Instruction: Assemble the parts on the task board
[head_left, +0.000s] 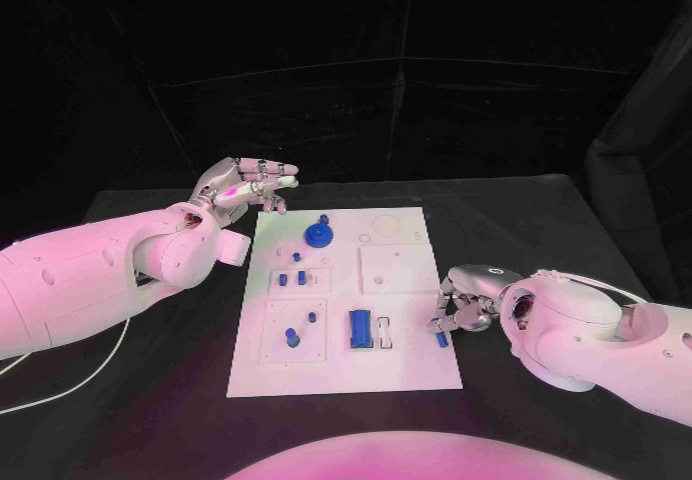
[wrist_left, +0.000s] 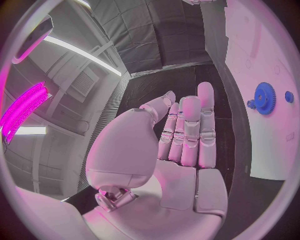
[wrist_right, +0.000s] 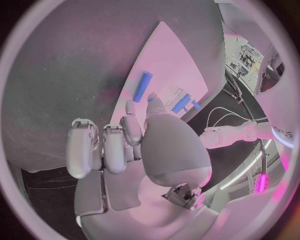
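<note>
Left hand (head_left: 245, 186) hangs raised over the bench (head_left: 159, 350) just beyond the far left corner of the task board (head_left: 346, 375), fingers lightly curled and apart; in its wrist view the fingers (wrist_left: 187, 130) lie side by side with nothing between them, so it holds nothing. Just beside that hand, on the board's far end, stands the blue gear (head_left: 319, 235) (the same toothed wheel at (wrist_left: 264, 98) in the left wrist view), with a small blue peg (head_left: 297, 257) a little nearer the robot. Toward the middle of the board lie two small blue pieces (head_left: 291, 279) in one recess, a rectangular blue piece (head_left: 294, 339) in another, and a blue cylinder (head_left: 359, 329) lying flat, roughly midway between the two hands. Right hand (head_left: 464, 308) is raised over the board's right edge, fingers drawn together around a small blue part (head_left: 441, 338) at its fingertips; whether the part is truly pinched or only touched cannot be told from either view (the right wrist view shows a blue rod (wrist_right: 142, 86) ahead of the fingertips, clear of them). Judgement: step in hand is securing this edge piece. To do it well, close the fingertips squarely on opposite sides of the part, lift straight up before any sideways travel so it does not scrape the board, and keep the left hand parked clear of the gear until needed.
</note>
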